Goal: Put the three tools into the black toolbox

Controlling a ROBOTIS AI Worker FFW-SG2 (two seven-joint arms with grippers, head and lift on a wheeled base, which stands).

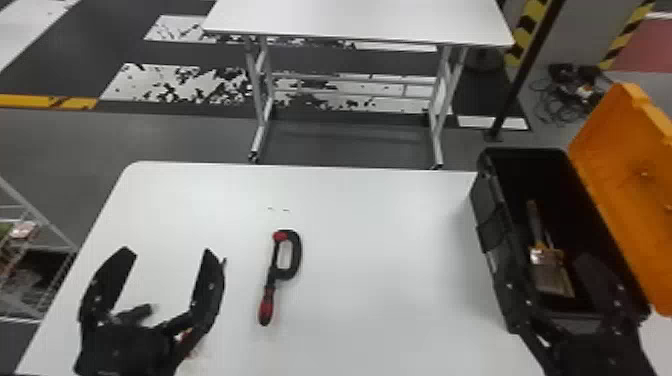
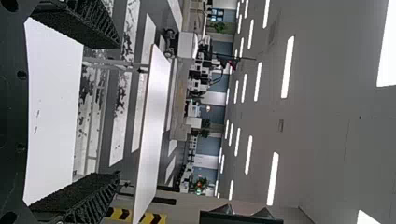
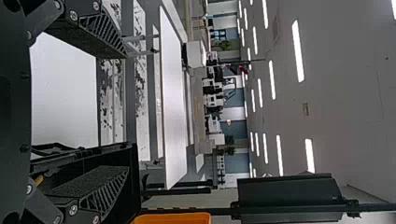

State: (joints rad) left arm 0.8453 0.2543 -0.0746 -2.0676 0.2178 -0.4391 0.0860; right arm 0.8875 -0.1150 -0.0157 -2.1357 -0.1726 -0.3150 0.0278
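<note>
My left gripper [image 1: 168,251] is open over the table's left part; in the left wrist view the left gripper [image 2: 116,111] has nothing between its fingers. A red and black clamp [image 1: 296,255] lies to its right. Under the left gripper, a dark piece [image 1: 135,313] and a red part [image 1: 186,342] show, mostly hidden. The black toolbox [image 1: 487,215] stands open at the right, with a brush-like tool [image 1: 547,257] inside. My right gripper [image 1: 544,266] is open above the toolbox's near end; in the right wrist view, the right gripper [image 3: 125,113] straddles the toolbox wall [image 3: 135,186].
The orange lid [image 1: 620,190] leans open on the toolbox's right side. The white table [image 1: 380,250] has bare surface between clamp and toolbox. Beyond it stands a second white table [image 1: 360,20]; a wire rack [image 1: 30,250] is at the far left.
</note>
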